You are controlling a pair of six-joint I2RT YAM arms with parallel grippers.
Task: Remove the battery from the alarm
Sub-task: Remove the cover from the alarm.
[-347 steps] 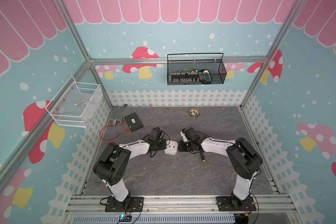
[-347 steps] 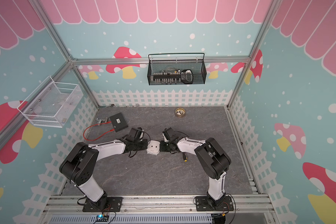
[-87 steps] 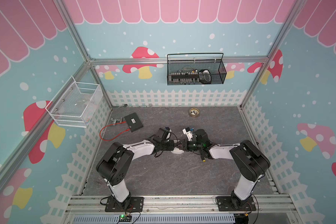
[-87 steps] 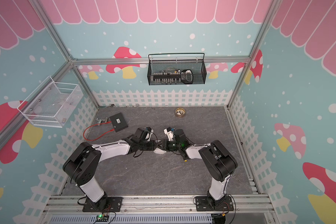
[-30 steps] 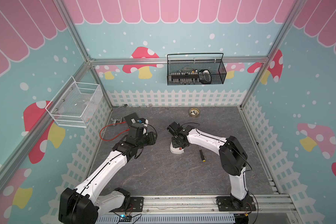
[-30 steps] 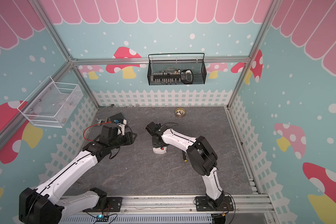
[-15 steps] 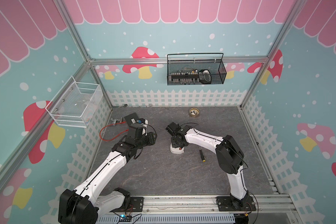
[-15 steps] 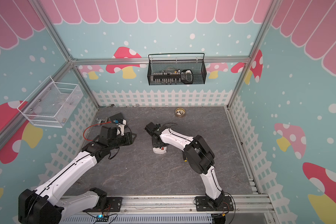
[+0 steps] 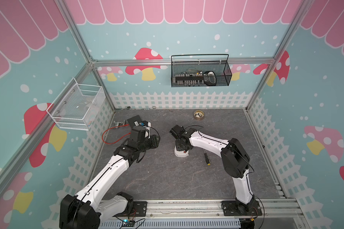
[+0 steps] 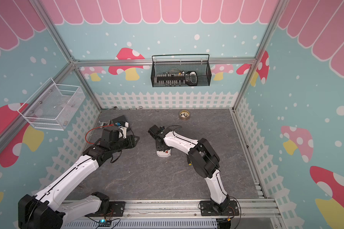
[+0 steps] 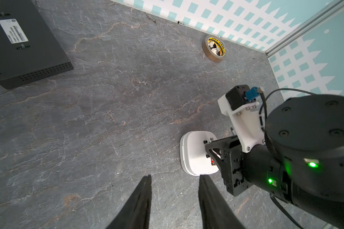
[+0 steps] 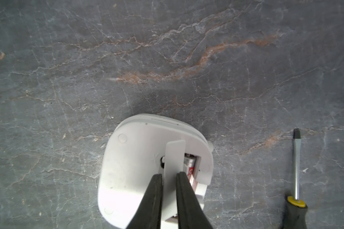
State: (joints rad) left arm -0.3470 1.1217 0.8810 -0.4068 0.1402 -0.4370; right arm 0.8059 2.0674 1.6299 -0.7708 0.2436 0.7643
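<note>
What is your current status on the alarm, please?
Left claw open, empty, off to the side. Right claw pinching raised cover flap. Battery still seated in alarm. Screwdriver lying clear.

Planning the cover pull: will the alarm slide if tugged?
Probably slides or lifts: the alarm is small light-looking plastic, and the left gripper hangs open, clear of it. The cover flap pinched in the right gripper looks thin; may flex.

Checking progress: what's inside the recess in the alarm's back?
The battery, with its silver end and a red strip showing, lies in the alarm. The raised cover flap, pinched by the right gripper, hides the rest.
</note>
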